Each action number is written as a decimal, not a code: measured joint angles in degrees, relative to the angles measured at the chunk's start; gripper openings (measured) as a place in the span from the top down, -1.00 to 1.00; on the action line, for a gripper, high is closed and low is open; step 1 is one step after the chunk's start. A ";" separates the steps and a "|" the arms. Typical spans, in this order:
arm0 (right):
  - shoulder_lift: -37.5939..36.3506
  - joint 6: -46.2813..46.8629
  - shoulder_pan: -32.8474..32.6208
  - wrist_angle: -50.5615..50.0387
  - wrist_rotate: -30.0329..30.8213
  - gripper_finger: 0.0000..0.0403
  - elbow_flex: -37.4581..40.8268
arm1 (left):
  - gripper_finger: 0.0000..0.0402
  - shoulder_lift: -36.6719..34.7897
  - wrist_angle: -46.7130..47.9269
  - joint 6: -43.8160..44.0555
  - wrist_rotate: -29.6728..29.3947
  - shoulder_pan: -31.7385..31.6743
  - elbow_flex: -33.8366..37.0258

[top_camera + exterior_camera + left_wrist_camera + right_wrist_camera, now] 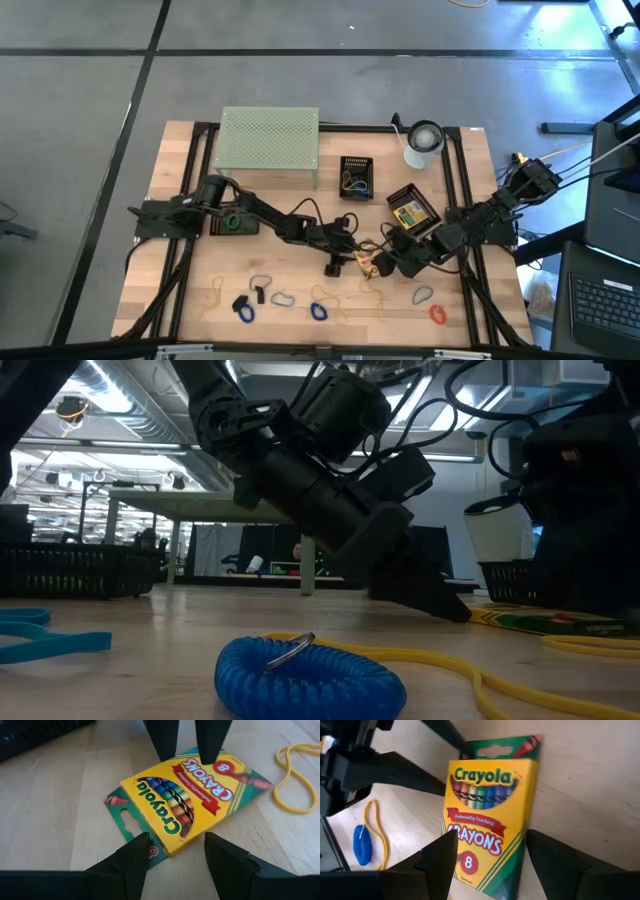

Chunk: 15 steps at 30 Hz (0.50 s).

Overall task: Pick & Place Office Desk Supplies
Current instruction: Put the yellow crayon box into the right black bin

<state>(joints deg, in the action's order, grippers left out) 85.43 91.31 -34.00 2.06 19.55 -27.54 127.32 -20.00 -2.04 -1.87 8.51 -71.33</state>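
A yellow-green Crayola crayon box (367,258) (190,800) (487,820) lies face up on the wooden table near its middle. My left gripper (349,257) (175,862) is open and low at the box's flap-end corner, with that corner between its fingers. My right gripper (384,263) (492,865) is open and comes from the table's right. Its fingers stand on either side of the box's bottom end. A second crayon box (410,213) rests in a black tray. Loop clips and rubber bands lie along the near edge. My left gripper has one finger (457,745) by the green flap (495,747) and the other (427,782) along a long side. I cannot tell whether either touches. My right gripper's fingers (437,862) flank the end marked 8 (468,862); whether they touch it, I cannot tell.
A pale-green mesh stand (268,140) and a white roll (423,143) stand at the far side, with a small black tray (356,177) between them. A blue coil clip (318,312) (310,675) and a yellow rubber band (295,780) lie near the box. A red loop (437,314) lies at the near right.
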 joint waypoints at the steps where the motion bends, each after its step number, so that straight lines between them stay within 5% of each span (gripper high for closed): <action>1: 0.02 -0.53 0.24 0.53 -0.36 -0.20 0.04 | 0.08 0.23 -0.62 0.00 -0.01 -0.04 0.02; 15: 0.07 -1.84 1.51 2.30 -1.62 -0.20 0.12 | 0.08 0.53 -2.75 1.43 -1.43 -0.88 0.13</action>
<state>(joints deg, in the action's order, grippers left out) 85.49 89.47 -32.49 4.36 17.93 -27.42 127.86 -22.75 -0.61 -3.30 7.63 -71.20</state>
